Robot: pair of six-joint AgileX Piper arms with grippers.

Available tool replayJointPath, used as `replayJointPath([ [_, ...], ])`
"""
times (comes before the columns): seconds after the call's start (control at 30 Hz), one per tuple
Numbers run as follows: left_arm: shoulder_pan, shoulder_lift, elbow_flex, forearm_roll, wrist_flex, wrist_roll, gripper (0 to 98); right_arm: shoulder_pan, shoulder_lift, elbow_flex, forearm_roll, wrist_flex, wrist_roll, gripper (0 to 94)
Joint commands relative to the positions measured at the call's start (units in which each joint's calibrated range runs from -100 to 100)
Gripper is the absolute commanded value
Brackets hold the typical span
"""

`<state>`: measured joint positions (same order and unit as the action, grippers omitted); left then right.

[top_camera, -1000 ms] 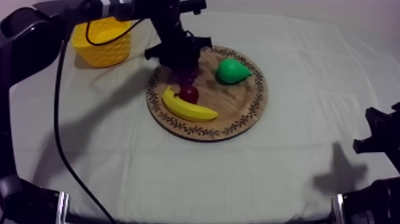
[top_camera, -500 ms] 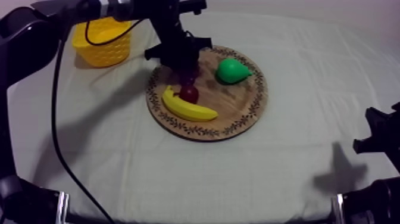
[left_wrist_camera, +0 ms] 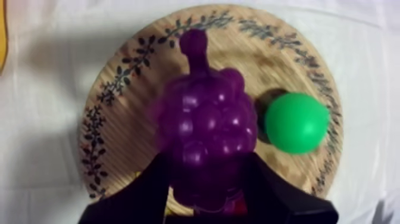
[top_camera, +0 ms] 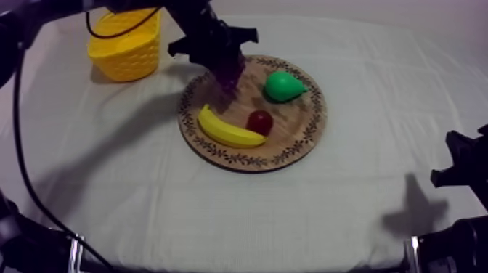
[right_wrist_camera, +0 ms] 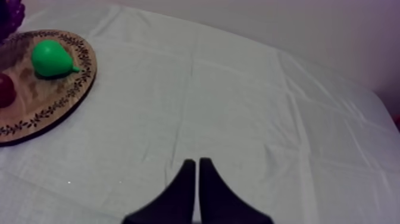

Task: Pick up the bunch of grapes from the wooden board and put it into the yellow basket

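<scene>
Left tool clenched round bunch of grapes over wooden board, right tool pinched together, empty, above cloth

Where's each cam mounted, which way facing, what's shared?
Top view: above the table, slanting down on the wooden board and yellow basket; left gripper over the board.
Left wrist view: above the board, looking down; left gripper shut on the bunch of grapes.
Right wrist view: low over the table, facing mostly empty cloth; right gripper shut.
All three share the pear.
</scene>
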<state>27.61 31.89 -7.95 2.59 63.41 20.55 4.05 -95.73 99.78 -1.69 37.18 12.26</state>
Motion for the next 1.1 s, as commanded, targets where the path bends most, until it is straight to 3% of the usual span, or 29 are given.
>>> replayJointPath([
  [0.0, 0.12, -3.96, 2.05, -0.11, -0.73, -1.44, 33.4, 0.01, -0.02, -0.01, 0.01, 0.0, 0.02, 0.5],
  [0.5, 0.13, -27.84, 19.19, -0.22, -4.9, -5.81, 32.3, 0.01, -0.02, -0.01, 0.01, 0.0, 0.02, 0.5],
  [0.77, -6.96, -35.91, 24.95, 2.25, -4.84, -8.74, 33.0, 0.01, -0.02, -0.01, 0.01, 0.0, 0.02, 0.5],
  [1.07, -16.63, -38.49, 32.68, 3.36, -5.46, -11.91, 33.1, 0.01, -0.02, -0.01, 0.01, 0.0, 0.02, 0.5],
])
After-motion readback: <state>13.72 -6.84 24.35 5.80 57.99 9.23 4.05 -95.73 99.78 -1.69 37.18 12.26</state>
